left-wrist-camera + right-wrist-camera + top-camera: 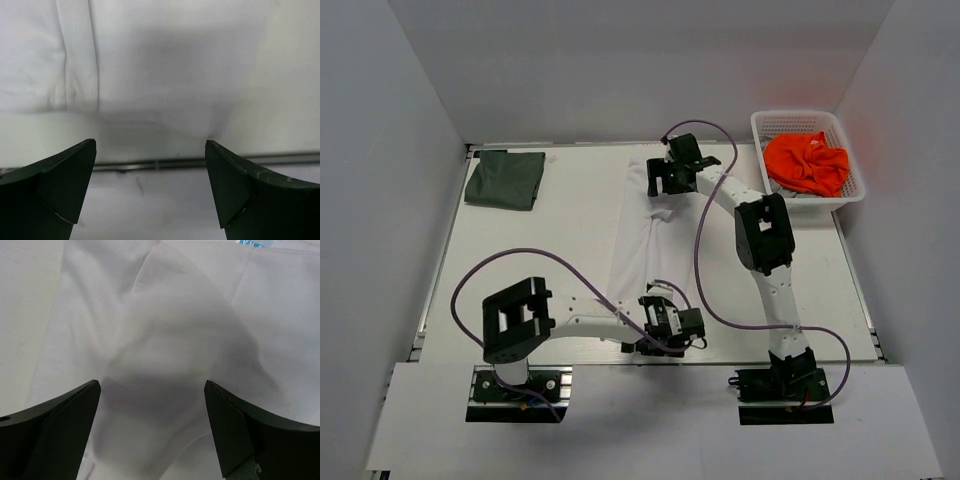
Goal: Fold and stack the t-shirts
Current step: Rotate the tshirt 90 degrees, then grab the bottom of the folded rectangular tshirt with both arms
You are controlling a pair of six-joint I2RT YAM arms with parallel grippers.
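A plain white t-shirt [645, 250] lies as a long strip down the middle of the table. It covers the upper part of the left wrist view [165, 65] and fills the right wrist view [170, 330], where a small blue tag [250, 242] peeks in at the top edge. My left gripper [655, 335] [150, 145] hangs open over the shirt's near end, nothing between its fingers. Over the shirt's far end my right gripper [665, 180] [152, 385] stands open above a raised fold and holds nothing. A folded dark grey-green t-shirt [505, 178] rests at the far left corner.
A white basket [855, 185] with an orange cloth [808, 163] in it stands at the far right. White walls enclose the table on three sides. A dark rail [165, 163] along the table's near edge shows between my left fingers.
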